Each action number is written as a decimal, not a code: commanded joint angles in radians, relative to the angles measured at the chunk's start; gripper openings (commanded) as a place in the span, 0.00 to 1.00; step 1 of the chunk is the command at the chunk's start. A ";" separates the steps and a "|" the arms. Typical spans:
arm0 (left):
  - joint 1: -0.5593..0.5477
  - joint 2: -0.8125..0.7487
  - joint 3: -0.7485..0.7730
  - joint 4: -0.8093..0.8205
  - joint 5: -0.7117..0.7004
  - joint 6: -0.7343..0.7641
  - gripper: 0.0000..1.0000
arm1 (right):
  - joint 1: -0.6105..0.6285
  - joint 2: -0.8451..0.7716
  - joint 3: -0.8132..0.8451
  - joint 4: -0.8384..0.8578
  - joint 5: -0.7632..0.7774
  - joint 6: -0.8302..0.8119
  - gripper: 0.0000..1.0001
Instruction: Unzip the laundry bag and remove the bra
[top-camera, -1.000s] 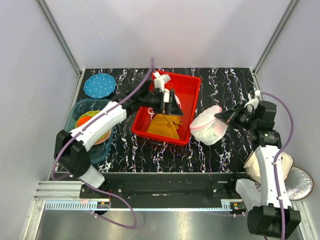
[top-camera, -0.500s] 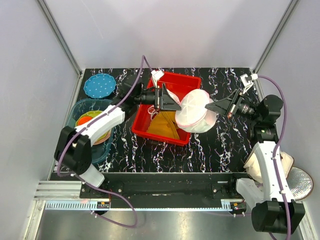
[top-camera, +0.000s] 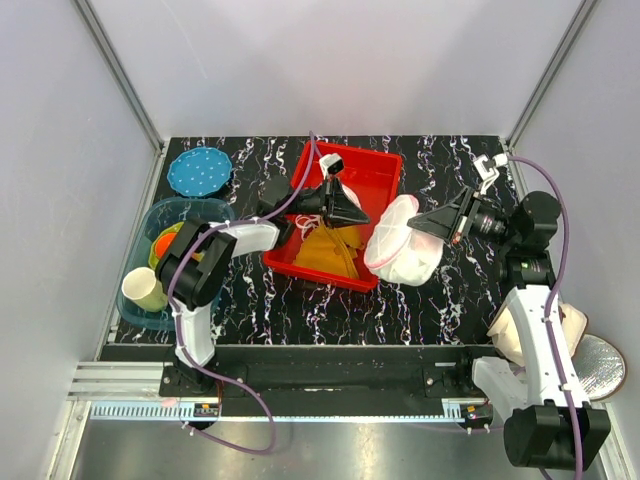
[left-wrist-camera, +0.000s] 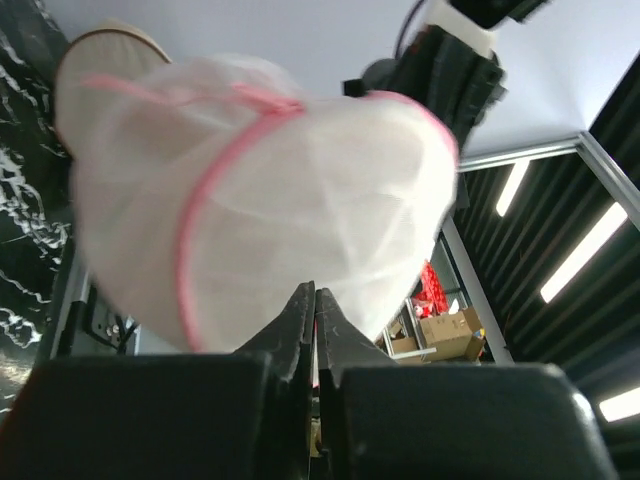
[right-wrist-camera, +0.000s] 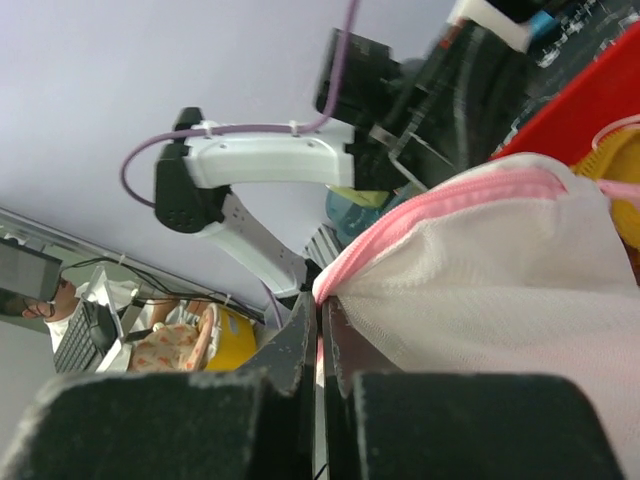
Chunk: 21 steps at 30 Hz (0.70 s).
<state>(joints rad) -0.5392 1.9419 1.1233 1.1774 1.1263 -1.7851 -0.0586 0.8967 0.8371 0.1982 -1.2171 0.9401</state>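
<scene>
Two end effectors, top view: the left end effector (top-camera: 360, 218) reaches over the red bin (top-camera: 386, 172) at centre; the right end effector (top-camera: 416, 224) comes in from the right of the frame.
Bag, top view: the laundry bag (top-camera: 402, 245) sags between them at centre right, overlapping the bin's right rim near the mustard cloth (top-camera: 325, 250). Whether it touches the tabletop (top-camera: 450, 290) cannot be told.
Left wrist view: fingers pressed together, tips at the bag's lower edge; whether they pinch a zipper pull cannot be told.
Right wrist view: fingers clamped narrow on the pink zipper edging (right-wrist-camera: 440, 205).
Bra: not discernible, presumably inside.
Technique: anchor the edging with the right, keep it taut, and draw the pull along the curve with the left. Re-grip if only mesh is caught.
</scene>
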 joint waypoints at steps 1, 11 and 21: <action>-0.002 -0.083 0.000 0.453 -0.017 -0.059 0.00 | 0.006 0.005 0.023 -0.184 0.045 -0.173 0.00; 0.033 -0.323 -0.070 -0.448 -0.083 0.649 0.00 | 0.006 0.105 0.124 -0.710 0.382 -0.509 0.00; -0.011 -0.526 0.145 -1.406 -0.453 1.207 0.00 | 0.006 0.257 0.168 -0.896 0.968 -0.529 0.83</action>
<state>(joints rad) -0.5457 1.4551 1.2583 0.0444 0.7986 -0.7784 -0.0578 1.1038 0.9306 -0.5957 -0.6415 0.4263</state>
